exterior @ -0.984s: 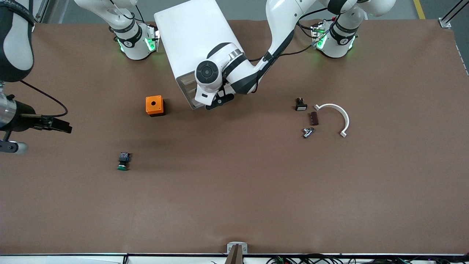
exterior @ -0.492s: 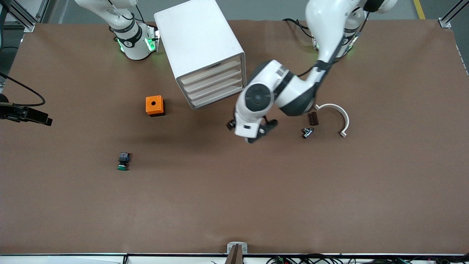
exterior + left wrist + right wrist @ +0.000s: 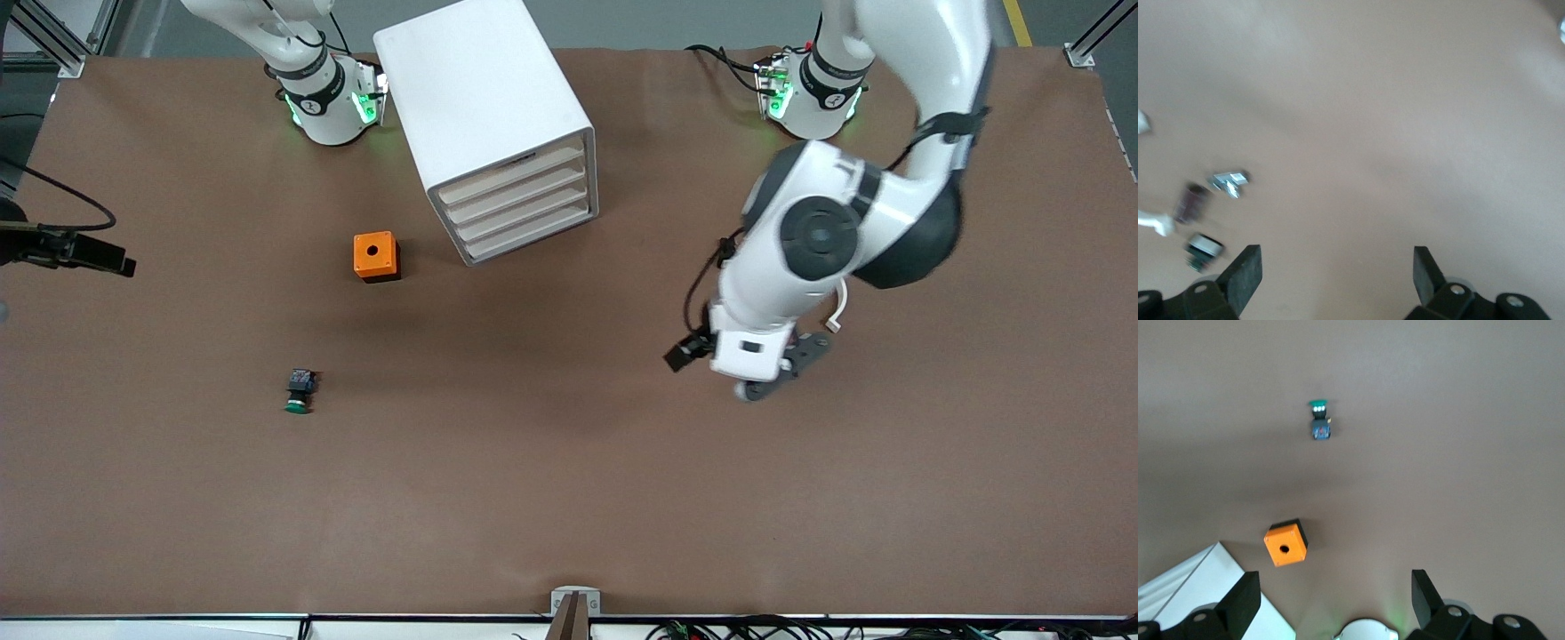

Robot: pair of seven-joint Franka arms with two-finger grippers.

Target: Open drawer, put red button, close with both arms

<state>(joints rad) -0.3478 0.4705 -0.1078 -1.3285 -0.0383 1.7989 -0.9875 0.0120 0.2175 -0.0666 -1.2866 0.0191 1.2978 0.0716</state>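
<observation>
Swinging away from the cabinet [image 3: 471,89], where it hung a second ago, the left gripper [image 3: 1338,267] is now over bare table [image 3: 569,462] at 4 o'clock of the cabinet. Its jaws are spread wide and hold nothing. The drawer [image 3: 511,169] sits flush and shut, as do the three below it. A metal bracket [image 3: 1228,183] and a dark-bodied button [image 3: 1203,247], cap colour unclear, lie near the left gripper. The right gripper [image 3: 1335,593] waits at the table's 9 o'clock edge, jaws spread and empty, having drifted slightly toward 12 o'clock.

High front camera, two downward wrist cameras
</observation>
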